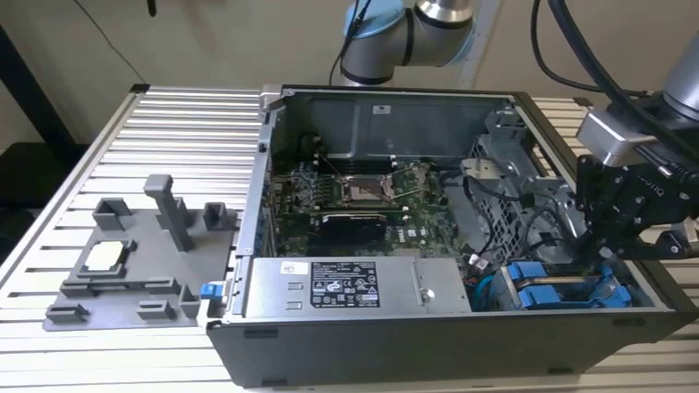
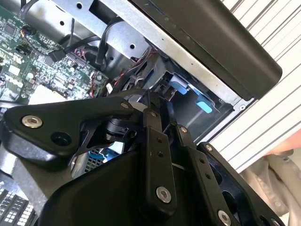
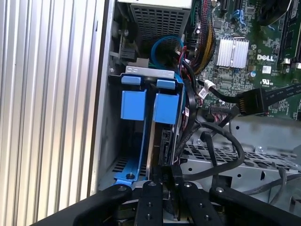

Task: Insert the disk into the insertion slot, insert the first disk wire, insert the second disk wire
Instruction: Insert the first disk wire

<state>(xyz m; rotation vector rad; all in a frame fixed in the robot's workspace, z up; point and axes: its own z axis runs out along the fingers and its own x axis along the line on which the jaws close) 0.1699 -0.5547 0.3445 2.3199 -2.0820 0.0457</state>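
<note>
hovering over the drive cage, disk standing on edge in its bay

spreading across the whole scene, the slatted metal table carries an open computer case, lying with its inside facing up. the robot arm rises behind the case. along the case's near wall sits the silver power-supply box, and beyond it the green motherboard. out on the table, at the exterior view's left, rests a grey fixture plate with upright posts, well apart from the action.

now to the corner at the exterior view's right: the insertion slot, blue fittings showing, with the gripper right above it. in the first wrist view the disk stands edge-on down in the cage, its blue bracket tab beside a second blue tab nearer the case's outer wall. the gripper sits right at the disk's near edge; whether it is clamped on it, i cannot tell. a black cable plug hangs loose over the motherboard side, near the disk but not touching it.
</note>
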